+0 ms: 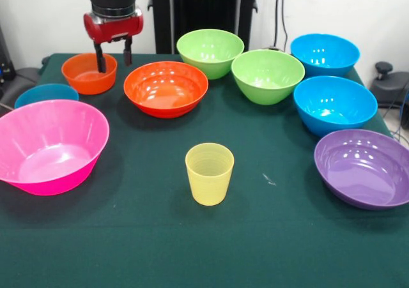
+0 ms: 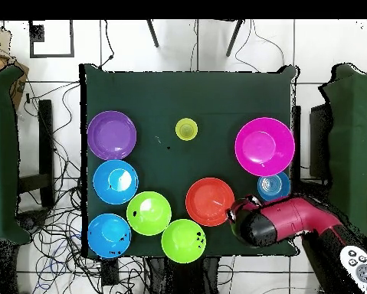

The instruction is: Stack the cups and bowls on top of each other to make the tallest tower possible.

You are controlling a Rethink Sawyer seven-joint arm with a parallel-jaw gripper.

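- The gripper (image 1: 114,57) is seen poised at the small orange bowl (image 1: 89,74), its two fingers parted, one over the bowl's hollow and one just outside the rim; nothing is clasped.
- The yellow cup (image 1: 209,173) is pictured upright and alone near the middle of the green table (image 1: 160,237).
- The pink bowl (image 1: 48,146), purple bowl (image 1: 364,166), large orange bowl (image 1: 166,87), two green and three blue bowls are shown spread singly; no tower is seen.
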